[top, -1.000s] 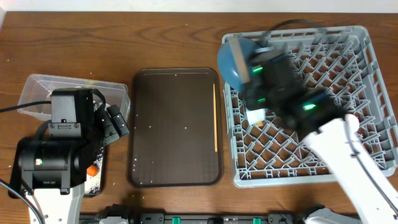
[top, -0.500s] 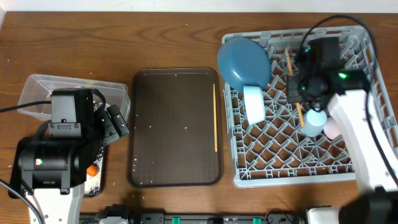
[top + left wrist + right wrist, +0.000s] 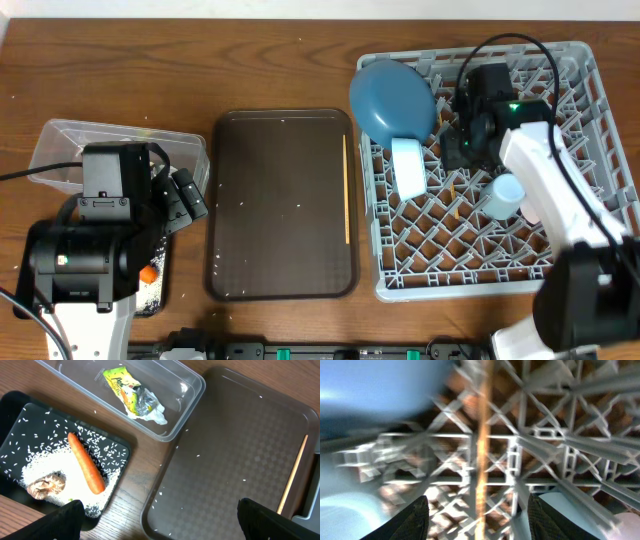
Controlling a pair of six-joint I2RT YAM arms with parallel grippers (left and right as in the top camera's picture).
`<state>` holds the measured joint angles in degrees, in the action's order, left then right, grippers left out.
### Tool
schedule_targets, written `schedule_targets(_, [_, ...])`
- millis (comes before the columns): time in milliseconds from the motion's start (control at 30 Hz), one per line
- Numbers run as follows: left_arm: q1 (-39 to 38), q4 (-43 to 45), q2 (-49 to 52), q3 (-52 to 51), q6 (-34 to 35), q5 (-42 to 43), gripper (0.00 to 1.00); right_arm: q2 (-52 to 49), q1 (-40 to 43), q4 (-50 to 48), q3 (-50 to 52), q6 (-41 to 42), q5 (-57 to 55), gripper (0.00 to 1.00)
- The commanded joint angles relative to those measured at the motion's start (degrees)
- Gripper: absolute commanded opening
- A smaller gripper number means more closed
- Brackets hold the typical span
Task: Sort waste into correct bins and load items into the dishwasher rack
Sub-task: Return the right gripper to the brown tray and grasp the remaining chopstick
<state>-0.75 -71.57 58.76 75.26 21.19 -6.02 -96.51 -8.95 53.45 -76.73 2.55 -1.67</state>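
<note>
While the right gripper (image 3: 477,504) hangs over the far-left part of the dishwasher rack (image 3: 570,262), its two fingers stand well apart and grip nothing. One wooden chopstick (image 3: 482,435) runs between them down on the grey lattice, and neither finger touches it. From the right wrist view the picture is blurred, so I cannot tell exactly how the stick sits among the pegs.

Just left of that gripper the large blue plate (image 3: 392,98) leans in the rack's far-left corner. The white bowl (image 3: 407,167) lies on its side just near of the plate. The small light-blue cup (image 3: 503,192) sits in the rack on the right of the gripper, beside the arm.

A second chopstick (image 3: 346,188) lies along the right edge of the dark brown serving tray (image 3: 280,200), in the middle of the table (image 3: 300,60).

On the left, the left gripper (image 3: 160,516) hovers wide open and empty. Below it the clear tub (image 3: 192,382) holds the yellow-green wrapper (image 3: 125,391) with its crumpled tissue. The black tray (image 3: 15,405) holds the carrot (image 3: 86,462), the brown lump (image 3: 45,485) and scattered rice (image 3: 35,455).
</note>
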Motion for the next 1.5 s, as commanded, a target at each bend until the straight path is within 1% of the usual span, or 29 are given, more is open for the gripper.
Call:
schedule_targets(0, [0.37,-0.04,0.07,0.39,0.50,-0.70,0.98,10.45,-6.54,-0.98,-0.46,0.15,3.69,0.55])
schedule_targets(100, [0.37,-0.04,0.07,0.39,0.50,-0.70,0.98,16.52,-13.60,-3.69,-0.46,3.30,3.80,0.50])
schedule_targets(133, [0.37,-0.04,0.07,0.39,0.50,-0.70,0.98,17.99,-16.31,-4.90,-0.46,5.18,3.56,0.47])
schedule_targets(233, [0.37,-0.04,0.07,0.39,0.50,-0.70,0.98,19.15,-24.11,-7.82,-0.46,11.34,2.40,0.39])
schedule_targets(300, [0.37,-0.04,0.07,0.39,0.50,-0.70,0.98,17.68,-28.35,-8.70,-0.31,15.85,-0.26,0.33])
schedule_targets(367, [0.37,-0.04,0.07,0.39,0.50,-0.70,0.98,14.88,-31.74,-8.74,-0.31,20.13,-3.76,0.32])
schedule_targets(433, [0.37,-0.04,0.07,0.39,0.50,-0.70,0.98,11.15,-34.34,-8.79,-0.31,22.99,-6.82,0.35])
schedule_targets(500, [0.37,-0.04,0.07,0.39,0.50,-0.70,0.98,6.93,-36.11,-8.98,-0.31,25.88,-8.90,0.35])
schedule_targets(667, [0.37,-0.04,0.07,0.39,0.50,-0.70,0.98,-1.73,-37.86,-15.06,-0.31,26.12,-6.86,0.36])
schedule_targets(800, [0.37,-0.04,0.07,0.39,0.50,-0.70,0.98,-6.10,-37.94,-17.03,-0.31,26.18,-6.99,0.29])
schedule_targets(933, [0.37,-0.04,0.07,0.39,0.50,-0.70,0.98,-9.68,-37.55,-16.96,-0.31,29.40,-8.98,0.25])
schedule_targets(967, [0.37,-0.04,0.07,0.39,0.50,-0.70,0.98,-10.60,-37.38,-17.00,-0.31,30.10,-9.64,0.25])
schedule_targets(1033, [0.37,-0.04,0.07,0.39,0.50,-0.70,0.98,-12.28,-37.07,-17.03,-0.31,31.34,-10.27,0.33])
schedule_targets(1067, [0.37,-0.04,0.07,0.39,0.50,-0.70,0.98,-13.22,-36.89,-17.18,-0.31,31.76,-10.34,0.34])
schedule_targets(1200, [0.37,-0.04,0.07,0.39,0.50,-0.70,0.98,-16.76,-36.76,-17.49,-0.31,31.78,-10.82,0.35])
schedule_targets(1300, [0.37,-0.04,0.07,0.39,0.50,-0.70,0.98,-18.86,-36.76,-17.07,-0.31,33.90,-12.09,0.40])
schedule_targets(1467, [0.37,-0.04,0.07,0.39,0.50,-0.70,0.98,-19.65,-36.63,-16.50,-0.31,35.45,-13.53,0.44])
